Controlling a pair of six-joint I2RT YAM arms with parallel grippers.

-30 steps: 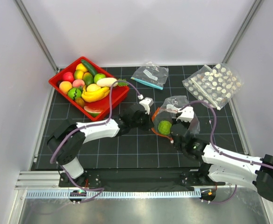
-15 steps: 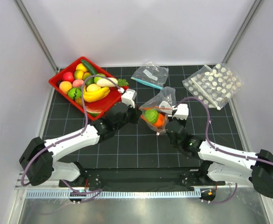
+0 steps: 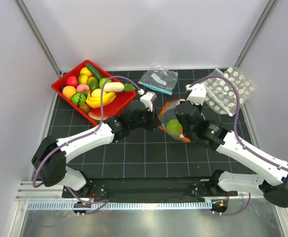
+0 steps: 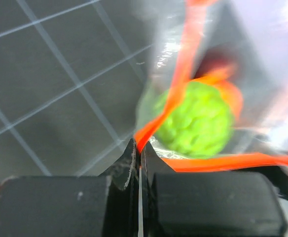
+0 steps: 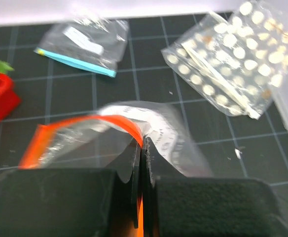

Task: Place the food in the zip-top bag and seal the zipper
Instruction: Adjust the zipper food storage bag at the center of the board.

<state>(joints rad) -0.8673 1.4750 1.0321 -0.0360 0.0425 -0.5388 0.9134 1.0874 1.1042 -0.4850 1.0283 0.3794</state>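
Rising, left fingers (image 4: 126,167) and right fingers (image 5: 135,168) pinching zipper (image 4: 181,79)

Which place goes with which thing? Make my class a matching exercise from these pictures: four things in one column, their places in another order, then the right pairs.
Things
1. green fruit
2. bananas
3. bag with the teal strip
4. dotted bag

Places
A. in the red tray
B. inside the bag with the orange strip
C. far right corner of the mat
D. flat on the mat, between the tray and the dotted bag

Pairs: 1-B, 2-A, 3-D, 4-C
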